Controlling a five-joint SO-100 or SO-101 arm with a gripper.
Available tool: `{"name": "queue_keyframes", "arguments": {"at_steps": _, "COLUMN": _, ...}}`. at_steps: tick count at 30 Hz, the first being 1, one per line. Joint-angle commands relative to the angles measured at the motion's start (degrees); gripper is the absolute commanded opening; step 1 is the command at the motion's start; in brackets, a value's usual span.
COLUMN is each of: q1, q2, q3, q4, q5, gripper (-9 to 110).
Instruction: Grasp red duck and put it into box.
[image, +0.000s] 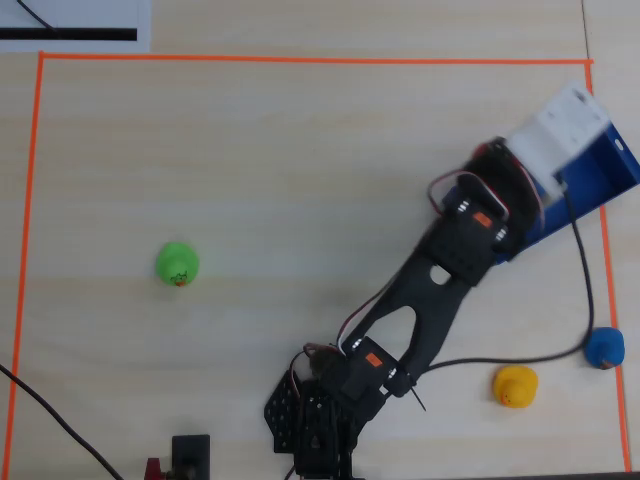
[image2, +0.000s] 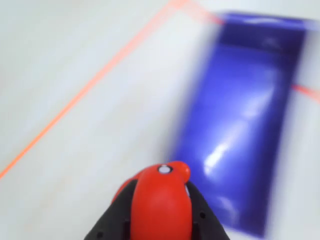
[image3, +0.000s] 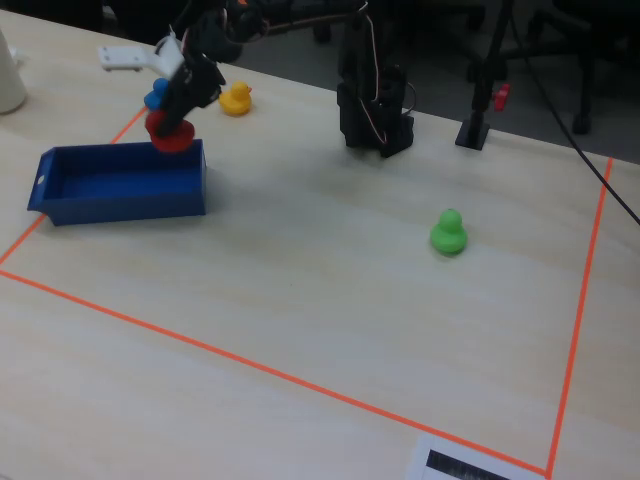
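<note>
The gripper had its two black fingers clenched on the red duck, which was lifted off the counter. In the wrist view the duck filled the 6 o'clock edge, its head knob pointing up toward 12 o'clock. The box, blurred in this view, lay ahead toward 1 o'clock, not yet under the duck.

In the fixed view the red duck hung in the gripper just above the right end wall of the box, at about 10 o'clock of the picture. Whether it was over the inside or just beside the wall, I could not tell.

In the overhead view the arm reached toward 2 o'clock and covered most of the box. The green duck stood well apart at 9 o'clock. The yellow duck and a blue duck stood near each other at 4 o'clock.
</note>
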Motion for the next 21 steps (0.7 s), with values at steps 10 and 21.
{"name": "queue_keyframes", "arguments": {"at_steps": 10, "q1": 7.03, "q2": -20.13, "q3": -14.50, "q4": -8.88, "q5": 0.53, "gripper": 0}}
{"name": "queue_keyframes", "arguments": {"at_steps": 21, "q1": 5.71, "q2": -30.67, "q3": -14.68, "q4": -15.29, "q5": -1.23, "gripper": 0}}
